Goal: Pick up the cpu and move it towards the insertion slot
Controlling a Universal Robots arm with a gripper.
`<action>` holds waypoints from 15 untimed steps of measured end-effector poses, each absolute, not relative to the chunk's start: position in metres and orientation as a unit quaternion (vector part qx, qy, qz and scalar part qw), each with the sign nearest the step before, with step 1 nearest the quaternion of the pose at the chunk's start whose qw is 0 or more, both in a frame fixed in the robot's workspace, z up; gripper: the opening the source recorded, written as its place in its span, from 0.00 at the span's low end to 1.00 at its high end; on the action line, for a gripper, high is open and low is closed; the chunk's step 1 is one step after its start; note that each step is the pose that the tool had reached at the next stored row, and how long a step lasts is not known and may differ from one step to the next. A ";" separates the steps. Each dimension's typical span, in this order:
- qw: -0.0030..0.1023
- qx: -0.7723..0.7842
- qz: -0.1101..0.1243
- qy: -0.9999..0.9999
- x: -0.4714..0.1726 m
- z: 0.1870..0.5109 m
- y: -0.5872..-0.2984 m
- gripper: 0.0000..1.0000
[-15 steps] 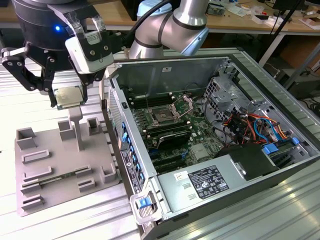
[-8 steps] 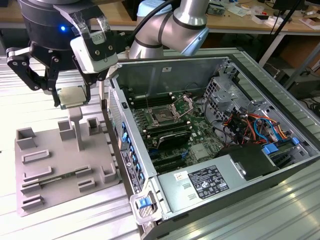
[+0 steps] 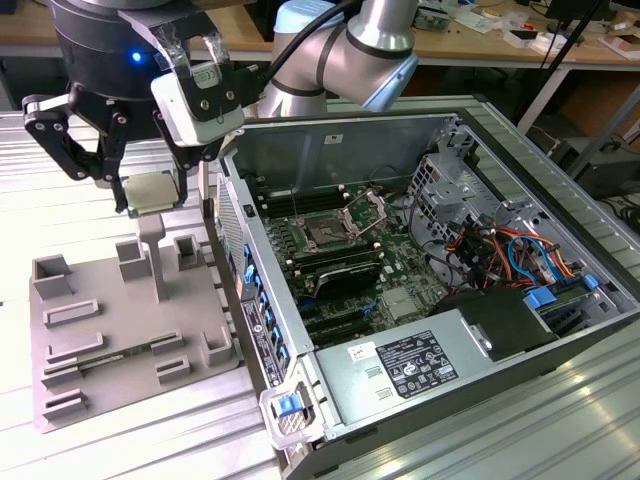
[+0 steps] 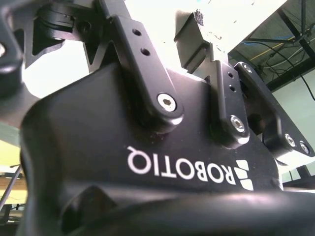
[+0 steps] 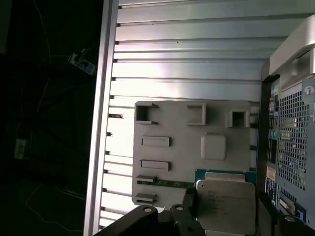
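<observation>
In the exterior view the cpu (image 3: 155,192), a small flat square chip with a silvery top, hangs in the air with my gripper (image 3: 146,186) shut on its edges. It is just above the raised post (image 3: 150,245) of the grey plastic fixture (image 3: 120,330). The first wrist view shows the cpu (image 5: 227,202) from above, over the fixture (image 5: 172,128) and beside its square pad (image 5: 213,146). The insertion slot (image 3: 326,233), a square socket with a dark centre and an open metal bracket (image 3: 368,210), lies on the motherboard to the exterior view's right of the cpu.
The open computer case (image 3: 470,130) has a sheet-metal side wall (image 3: 228,215) standing between the fixture and the motherboard. Drive cables (image 3: 510,250) and a power supply (image 3: 410,365) fill its right side. Everything rests on a ribbed metal table (image 3: 60,215). A workbench (image 3: 500,30) stands behind.
</observation>
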State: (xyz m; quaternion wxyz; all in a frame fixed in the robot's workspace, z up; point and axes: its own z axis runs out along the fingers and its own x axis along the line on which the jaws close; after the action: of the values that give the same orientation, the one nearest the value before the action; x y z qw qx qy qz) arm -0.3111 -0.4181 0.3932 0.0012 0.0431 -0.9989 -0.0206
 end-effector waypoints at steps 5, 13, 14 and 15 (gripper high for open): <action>0.001 0.043 -0.021 -0.999 -0.308 0.393 -0.418 0.55; 0.001 0.043 -0.021 -0.999 -0.303 0.393 -0.418 0.55; 0.001 0.043 -0.021 -0.999 -0.302 0.393 -0.418 0.55; 0.001 0.043 -0.021 -0.999 -0.301 0.393 -0.418 0.55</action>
State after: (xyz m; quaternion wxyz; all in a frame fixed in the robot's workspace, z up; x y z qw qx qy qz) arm -0.3012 -0.4181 0.3931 0.0012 0.0431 -0.9989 -0.0206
